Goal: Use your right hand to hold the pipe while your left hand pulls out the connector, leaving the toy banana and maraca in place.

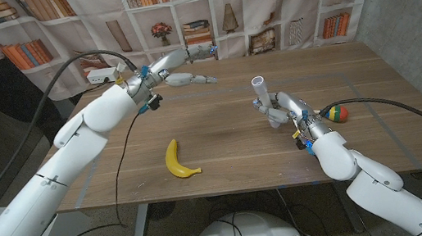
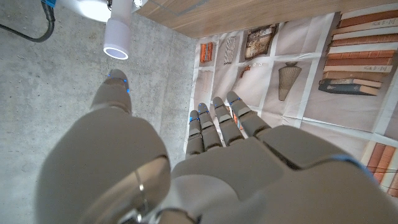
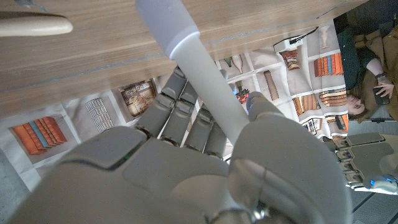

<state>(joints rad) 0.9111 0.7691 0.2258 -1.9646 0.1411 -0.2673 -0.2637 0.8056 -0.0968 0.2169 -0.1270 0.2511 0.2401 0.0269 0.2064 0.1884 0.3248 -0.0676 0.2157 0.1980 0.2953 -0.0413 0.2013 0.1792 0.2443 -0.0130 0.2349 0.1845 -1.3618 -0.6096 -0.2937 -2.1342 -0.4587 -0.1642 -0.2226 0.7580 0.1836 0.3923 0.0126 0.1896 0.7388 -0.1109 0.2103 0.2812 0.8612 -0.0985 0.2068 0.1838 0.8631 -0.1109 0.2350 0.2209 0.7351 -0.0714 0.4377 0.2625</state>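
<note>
Glossy white arms, grey hand [image 1: 285,112] segments, blue accents, black cables.

Yellow banana [image 1: 178,161], white pipe [image 1: 262,92], red-yellow-green maraca [image 1: 334,113].

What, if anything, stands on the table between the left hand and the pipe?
Nothing visible. The left hand hovers open over the far side of the table; bare wood lies between it and the pipe in the right hand. The banana lies nearer, off that line.
</note>
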